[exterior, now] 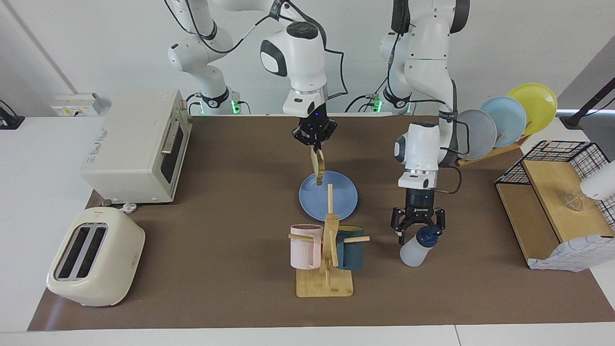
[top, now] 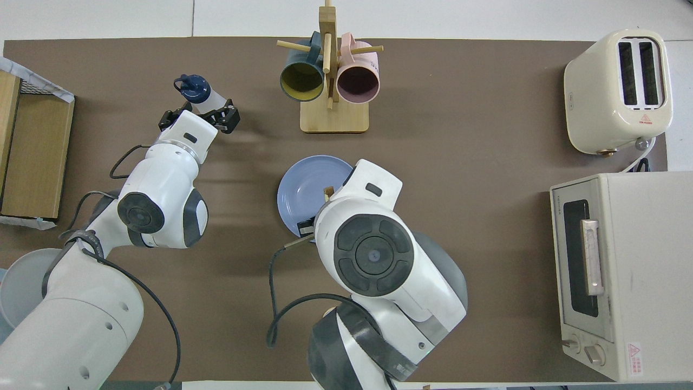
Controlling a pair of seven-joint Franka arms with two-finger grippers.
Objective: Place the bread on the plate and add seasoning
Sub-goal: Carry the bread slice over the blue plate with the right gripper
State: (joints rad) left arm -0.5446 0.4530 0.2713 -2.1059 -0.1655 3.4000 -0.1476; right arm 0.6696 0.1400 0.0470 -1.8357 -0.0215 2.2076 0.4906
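The bread [exterior: 317, 166] hangs edge-on from my right gripper [exterior: 315, 147], which is shut on its top edge. It hangs over the part of the blue plate [exterior: 336, 202] nearest the robots, its lower edge just above the plate. In the overhead view my right arm covers part of the plate [top: 300, 187], and only a corner of the bread [top: 328, 190] shows. My left gripper [exterior: 417, 230] is open and low over the seasoning [exterior: 414, 249], its fingers on either side of the navy cap. In the overhead view the left gripper [top: 199, 115] overlaps the seasoning [top: 196, 92].
A wooden mug rack [exterior: 325, 283] with a pink and a dark teal mug stands just farther from the robots than the plate. A toaster [exterior: 96, 257] and toaster oven [exterior: 137, 144] sit at the right arm's end. A plate rack [exterior: 504, 120] and wire shelf [exterior: 552, 202] stand at the left arm's end.
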